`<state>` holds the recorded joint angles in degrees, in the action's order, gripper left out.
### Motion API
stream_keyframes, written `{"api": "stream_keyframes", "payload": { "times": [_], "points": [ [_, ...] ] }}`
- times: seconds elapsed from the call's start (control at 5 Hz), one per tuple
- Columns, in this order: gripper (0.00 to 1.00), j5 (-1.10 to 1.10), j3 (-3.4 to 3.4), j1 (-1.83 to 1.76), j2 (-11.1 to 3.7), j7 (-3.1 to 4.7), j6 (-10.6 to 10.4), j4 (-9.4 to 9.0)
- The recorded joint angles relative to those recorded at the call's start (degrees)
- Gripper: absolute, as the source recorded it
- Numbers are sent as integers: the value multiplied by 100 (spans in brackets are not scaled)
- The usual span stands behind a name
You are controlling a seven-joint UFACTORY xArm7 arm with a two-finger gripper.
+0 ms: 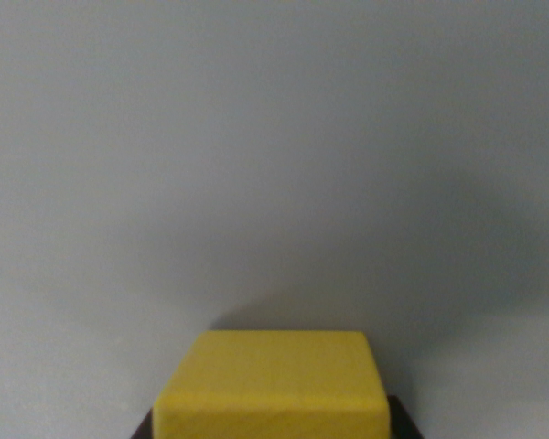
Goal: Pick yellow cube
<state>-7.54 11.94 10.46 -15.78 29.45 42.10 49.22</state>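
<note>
Yellow cube (273, 384) sits bottom centre of my wrist view, dark jaw tips flanking its lower corners; whether they're clamped I cannot tell; grey tabletop (274, 137) beyond.

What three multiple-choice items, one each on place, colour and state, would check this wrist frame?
1. Where is the cube in the wrist view?
A. top left
B. bottom centre
C. far right

2. What colour is the cube?
A. yellow
B. red
C. green

3. What lies behind the cube?
A. a striped cloth
B. a stack of blocks
C. a plain grey surface

Answers: 1 B, it sits at the lower edge, midway across. 2 A, its top and front face are yellow. 3 C, only even grey with a soft shadow shows.
</note>
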Motion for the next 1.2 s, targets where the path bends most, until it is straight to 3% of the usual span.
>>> {"api": "stream_keyframes", "payload": {
  "times": [1.0,1.2],
  "points": [
    [100,22,3,-4,67,-20,162,98],
    [100,40,6,-7,120,-36,292,176]
  ]
}}
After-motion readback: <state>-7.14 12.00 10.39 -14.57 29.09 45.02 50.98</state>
